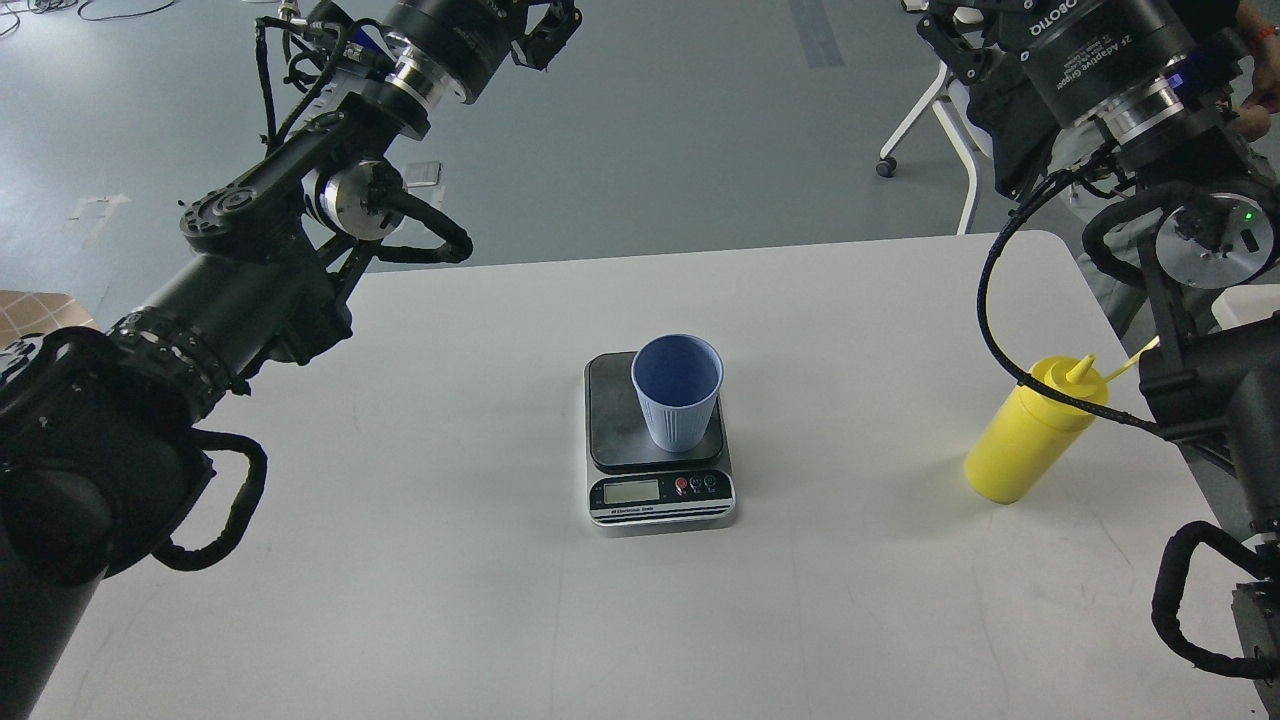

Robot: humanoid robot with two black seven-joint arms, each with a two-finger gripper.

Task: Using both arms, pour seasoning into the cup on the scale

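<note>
Two claws raised, grip unclear — cup on scale, bottle near table edge.

Cup on the scale, seasoning off to the right

Light blue cup upright on the scale; yellow seasoning stands well apart.

Floor: grey-blue, smooth, with a soft sheen of light.
Table: white, rounded far-right corner, matte top with faint scuffs.
Chair: white legs on castors, 1 black wheel showing, upper right beyond the table.
Cables: dark loops on the floor, top left.
Tape: darker strip on the floor, top centre-right.
Tile: brown patch at left edge.
</note>
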